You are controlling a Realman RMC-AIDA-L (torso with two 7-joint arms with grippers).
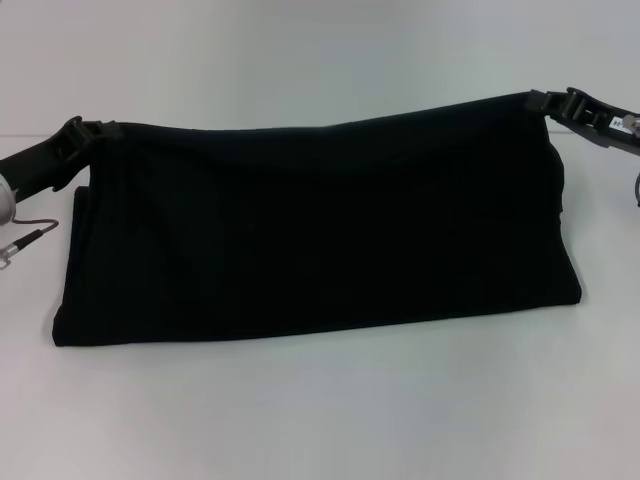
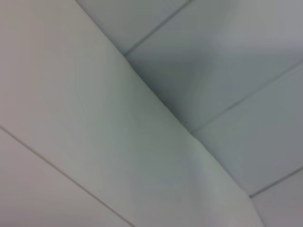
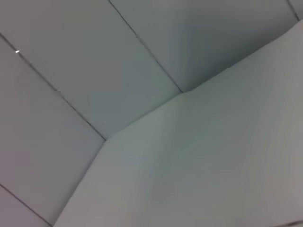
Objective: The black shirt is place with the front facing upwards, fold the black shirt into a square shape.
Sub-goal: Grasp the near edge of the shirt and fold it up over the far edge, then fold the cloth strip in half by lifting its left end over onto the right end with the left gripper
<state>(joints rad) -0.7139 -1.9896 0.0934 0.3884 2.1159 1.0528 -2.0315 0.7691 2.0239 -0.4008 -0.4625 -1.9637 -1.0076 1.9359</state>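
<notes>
The left claw [image 1: 88,135] is pinching the upper left corner of the black shirt [image 1: 320,230], fingers pressed together on the cloth, at the left end of the raised edge. From this claw the shirt is stretching away toward the right and hanging down toward the near side, where its lower fold is resting on the white table [image 1: 320,410]. The shirt is lying as a wide band, its long axis running from one claw to the other (no lettering is showing, only plain black cloth).

At the far end of that edge the right claw [image 1: 553,102] is gripping the upper right corner, likewise closed on the fabric and sitting a little higher than its partner. Each arm is nearest its own corner, and the held edge is drawn fairly taut between them.

Judging by this, the next fold depends on both claws releasing the held edge together at the far side. No containers are in sight. Both wrist cameras are showing only pale panelled surfaces.
</notes>
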